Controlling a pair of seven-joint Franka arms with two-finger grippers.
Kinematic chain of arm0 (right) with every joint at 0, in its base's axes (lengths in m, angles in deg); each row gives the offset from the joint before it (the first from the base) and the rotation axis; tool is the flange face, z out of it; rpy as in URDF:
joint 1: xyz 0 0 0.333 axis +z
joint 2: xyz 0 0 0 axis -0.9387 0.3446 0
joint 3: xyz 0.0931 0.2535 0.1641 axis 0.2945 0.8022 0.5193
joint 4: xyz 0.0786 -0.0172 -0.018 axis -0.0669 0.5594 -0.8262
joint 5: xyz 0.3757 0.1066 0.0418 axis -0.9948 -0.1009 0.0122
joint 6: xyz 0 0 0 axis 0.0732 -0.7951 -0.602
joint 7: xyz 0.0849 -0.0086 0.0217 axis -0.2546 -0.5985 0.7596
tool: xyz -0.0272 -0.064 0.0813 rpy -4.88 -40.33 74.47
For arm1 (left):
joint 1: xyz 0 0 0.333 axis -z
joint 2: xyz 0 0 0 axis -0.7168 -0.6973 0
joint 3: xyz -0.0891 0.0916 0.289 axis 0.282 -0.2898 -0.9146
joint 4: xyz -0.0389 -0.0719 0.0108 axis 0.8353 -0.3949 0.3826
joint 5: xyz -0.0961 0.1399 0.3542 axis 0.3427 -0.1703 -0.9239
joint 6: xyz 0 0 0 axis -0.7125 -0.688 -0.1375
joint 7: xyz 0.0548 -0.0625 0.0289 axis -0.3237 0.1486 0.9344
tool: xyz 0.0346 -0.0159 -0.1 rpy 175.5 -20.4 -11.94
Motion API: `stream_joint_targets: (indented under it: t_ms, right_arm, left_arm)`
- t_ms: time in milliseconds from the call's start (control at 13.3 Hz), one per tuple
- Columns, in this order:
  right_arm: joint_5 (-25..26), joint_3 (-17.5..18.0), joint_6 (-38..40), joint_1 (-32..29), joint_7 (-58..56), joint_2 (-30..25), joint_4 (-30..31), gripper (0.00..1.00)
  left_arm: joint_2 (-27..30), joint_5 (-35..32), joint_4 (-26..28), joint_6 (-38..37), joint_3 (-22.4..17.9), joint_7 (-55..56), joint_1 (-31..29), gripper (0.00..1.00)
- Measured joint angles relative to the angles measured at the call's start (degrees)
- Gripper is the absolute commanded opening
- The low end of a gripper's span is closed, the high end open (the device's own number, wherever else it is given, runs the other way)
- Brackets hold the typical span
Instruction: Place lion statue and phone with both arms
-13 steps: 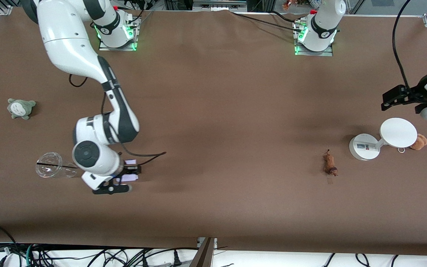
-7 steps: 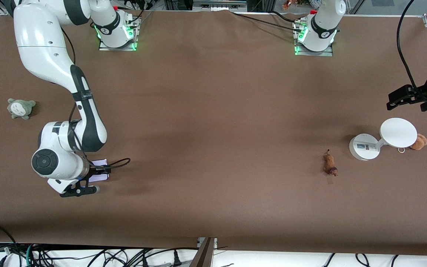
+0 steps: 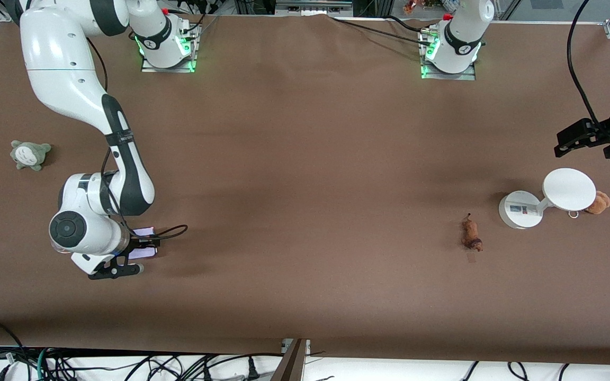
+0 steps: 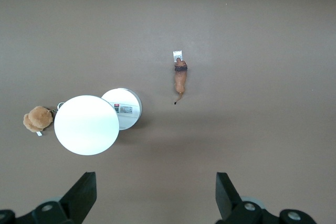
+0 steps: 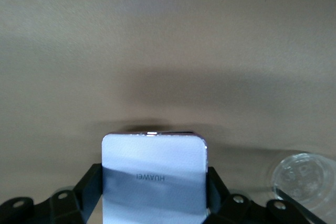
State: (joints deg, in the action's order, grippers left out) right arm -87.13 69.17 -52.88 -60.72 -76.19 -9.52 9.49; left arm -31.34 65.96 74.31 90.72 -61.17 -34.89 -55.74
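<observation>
Open table around the lion, one stand close by

The left claw [image 4: 155, 203] hung with fingers spread over bare table; the lion [image 4: 180, 78] lay clear ahead, the white stand [image 4: 87, 124] near it.

Colours on the brown table

The table [image 3: 305, 174] is plain matte brown. The phone [image 5: 153, 174] is pale lavender-white with grey lettering; beside the white round-disc stand [image 3: 568, 189], the lion statue [image 3: 471, 235] is orange-brown with a darker mane, and the plush [image 3: 599, 202] is tan.
</observation>
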Motion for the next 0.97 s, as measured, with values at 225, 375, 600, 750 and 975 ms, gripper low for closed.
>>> stream_joint_targets:
  t_ms: [225,375,600,750,975]
  right_arm:
    - [0.0,-0.01,-1.18,-0.16,0.01,0.14,1.02,0.4]
    - [0.0,-0.03,-2.35,-0.36,0.02,0.24,1.73,0.48]
    - [-0.08,-0.02,-3.78,-0.68,0.0,0.27,2.41,1.0]
    - [-0.07,-0.03,-4.3,-0.7,-0.03,0.22,2.43,1.0]
    - [-0.03,-0.01,-3.63,-0.36,-0.13,-2.27,1.53,1.0]
  left_arm:
    - [-0.1,0.0,0.0,-0.03,0.03,0.01,0.04,1.0]
    - [-0.28,0.0,0.0,-0.03,0.12,0.0,0.13,1.0]
    - [-0.39,0.0,0.0,-0.03,0.12,0.0,0.13,1.0]
    - [-0.39,0.0,-0.02,-0.03,0.11,0.0,0.13,1.0]
    - [-0.39,0.0,-0.05,-0.03,0.1,0.0,0.13,1.0]
